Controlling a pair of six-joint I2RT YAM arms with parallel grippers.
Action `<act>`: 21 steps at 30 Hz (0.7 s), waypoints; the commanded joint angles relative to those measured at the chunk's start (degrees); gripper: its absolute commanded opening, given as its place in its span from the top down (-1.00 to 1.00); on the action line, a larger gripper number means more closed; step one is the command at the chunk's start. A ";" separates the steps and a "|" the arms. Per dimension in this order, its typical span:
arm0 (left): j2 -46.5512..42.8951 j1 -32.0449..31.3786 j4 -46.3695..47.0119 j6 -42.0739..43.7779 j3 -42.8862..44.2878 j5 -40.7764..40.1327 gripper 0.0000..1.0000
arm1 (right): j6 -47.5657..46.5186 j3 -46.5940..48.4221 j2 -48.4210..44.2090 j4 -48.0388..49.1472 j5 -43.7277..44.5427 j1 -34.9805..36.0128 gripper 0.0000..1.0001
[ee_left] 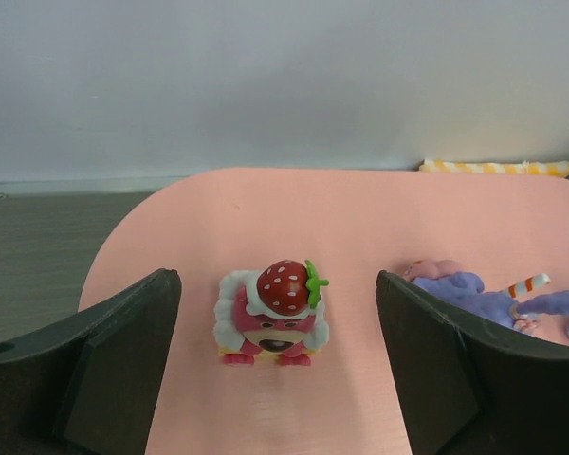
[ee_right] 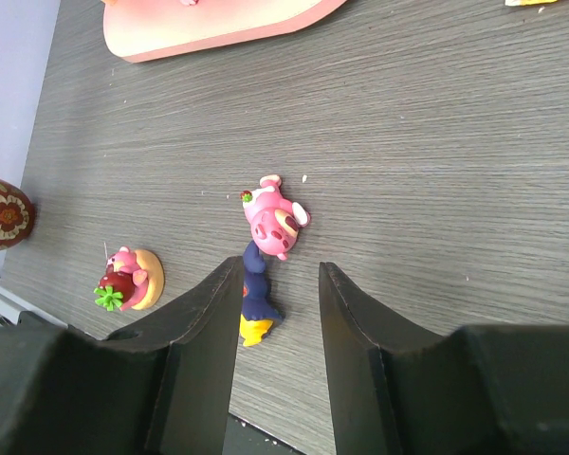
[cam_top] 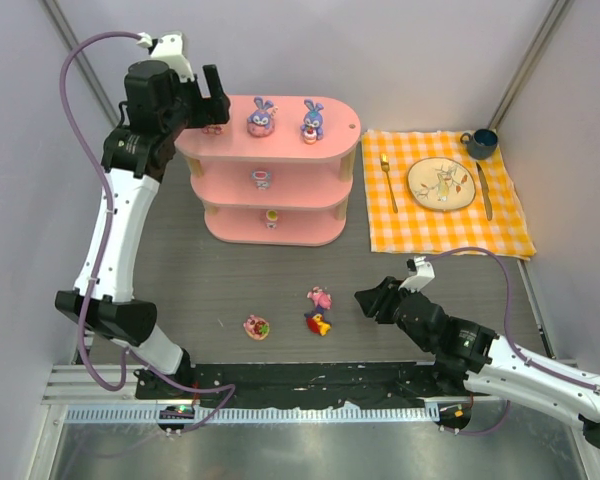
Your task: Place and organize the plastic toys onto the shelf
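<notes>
Your left claw (ee_left: pixel 277 289) stands wide open over the left end of the shelf (cam_top: pixel 280 148), on its top board. Its jaws sit either side of the strawberry bear (ee_left: pixel 271 318) and clear of it. The bear stands upright on the board on its own, so count that one as placed. Further right on the same board stand the two bunnies (cam_top: pixel 261 118), well spaced. The mid-tier toy (cam_top: pixel 262 178) and the bottom-tier toy (cam_top: pixel 271 217) each sit alone near the middle of their boards, too small to tell more. That makes five on the shelf. Three toys lie on the table (cam_top: pixel 180 280) in front of it: the round toy (cam_top: pixel 256 327) to the left, and the pink toy (cam_top: pixel 320 297) with the dark toy (cam_top: pixel 318 322) just beside it, both tipped over. Your right claw (ee_right: pixel 280 275) hovers near that pair, jaws partly open with nothing gripped. I judge you a little past halfway; the lower tiers have plenty of room for the last three.
</notes>
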 commanded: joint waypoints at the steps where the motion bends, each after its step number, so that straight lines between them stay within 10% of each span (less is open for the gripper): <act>1: -3.06 0.29 2.85 -2.03 2.74 -0.18 -0.79 | -0.31 0.30 -0.64 1.16 1.48 -0.04 0.13; 21: -39.52 0.20 14.12 -10.12 -36.45 -6.06 -0.80 | -1.45 1.00 -0.72 0.54 0.69 -0.13 0.13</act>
